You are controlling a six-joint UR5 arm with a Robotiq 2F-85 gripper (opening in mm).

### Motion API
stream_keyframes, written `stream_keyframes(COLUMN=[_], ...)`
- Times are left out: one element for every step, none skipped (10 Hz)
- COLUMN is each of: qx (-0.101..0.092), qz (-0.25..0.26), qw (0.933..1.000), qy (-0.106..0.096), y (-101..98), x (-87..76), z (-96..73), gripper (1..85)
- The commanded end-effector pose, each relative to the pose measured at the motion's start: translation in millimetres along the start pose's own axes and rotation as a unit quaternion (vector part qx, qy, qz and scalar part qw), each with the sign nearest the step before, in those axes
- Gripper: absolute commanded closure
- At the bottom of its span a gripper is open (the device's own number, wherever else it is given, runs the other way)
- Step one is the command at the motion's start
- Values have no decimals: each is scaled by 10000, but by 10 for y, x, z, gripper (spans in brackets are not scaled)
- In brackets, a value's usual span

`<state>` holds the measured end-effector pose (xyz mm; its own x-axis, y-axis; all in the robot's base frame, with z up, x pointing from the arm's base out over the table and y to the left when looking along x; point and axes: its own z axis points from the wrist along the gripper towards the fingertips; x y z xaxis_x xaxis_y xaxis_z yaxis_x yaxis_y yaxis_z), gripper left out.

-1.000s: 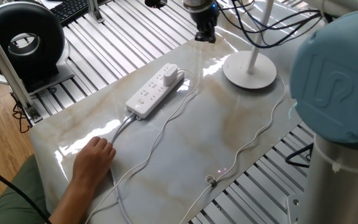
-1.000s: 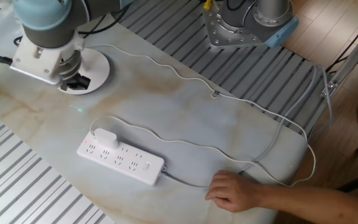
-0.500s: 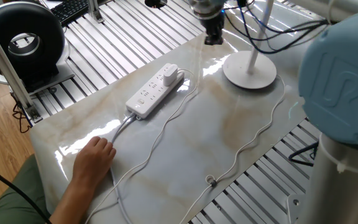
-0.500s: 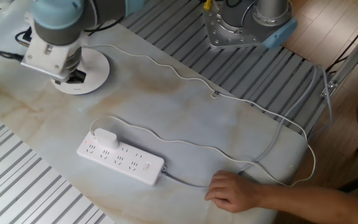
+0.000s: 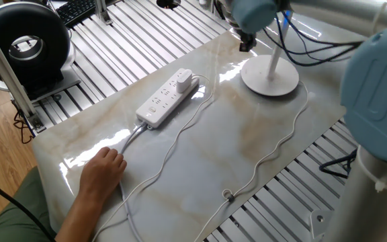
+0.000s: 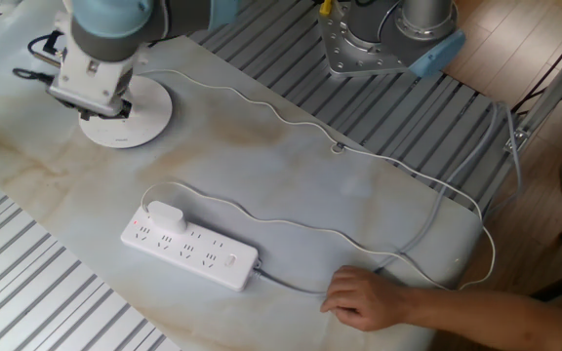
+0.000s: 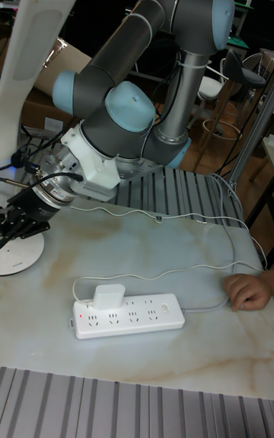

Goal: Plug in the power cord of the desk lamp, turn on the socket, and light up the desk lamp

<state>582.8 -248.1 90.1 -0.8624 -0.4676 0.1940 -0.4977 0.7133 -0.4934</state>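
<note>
Plug (image 7: pixel 107 294) sits in the power strip (image 6: pixel 190 248); my gripper (image 7: pixel 17 219), grip state unclear, hovers over the lamp (image 5: pixel 269 76) base, next pressing its switch.

— What differs from a second ago?

— The gripper (image 7: pixel 14 226) is no longer out over the bare marble between the socket (image 5: pixel 166 99) and the desk lamp (image 5: pixel 269 76). It now hangs over the lamp's round base, close to the pole.

— Seen from the other side too?

— Yes. In the other fixed view the gripper (image 6: pixel 100 101) used to cover the base's near edge; now it sits above the disc's far half, so more white shows.

— The arm?

— Its blue joint cap (image 5: pixel 381 74) has swung farther from the lamp.
</note>
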Motion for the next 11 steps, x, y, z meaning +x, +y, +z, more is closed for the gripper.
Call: stream_keyframes(qx=[124, 97, 97, 143, 135, 128, 135, 147, 146, 152, 199], qz=[-57, -75, -72, -52, -3, 38, 61, 89, 105, 119, 128], qw=[9998, 9997, 9997, 9995, 9994, 9993, 9993, 9993, 9992, 9992, 9992], qy=[-129, -189, -233, -269, -318, -340, -354, -347, -347, -344, -335], y=[7, 41, 53, 53, 81, 98, 102, 103, 107, 108, 91], x=[100, 88, 83, 74, 55, 48, 41, 40, 37, 36, 40], z=[140, 166, 192, 224, 259, 278, 290, 301, 307, 315, 326], gripper=[847, 847, 847, 847, 847, 847, 847, 847, 847, 847, 847])
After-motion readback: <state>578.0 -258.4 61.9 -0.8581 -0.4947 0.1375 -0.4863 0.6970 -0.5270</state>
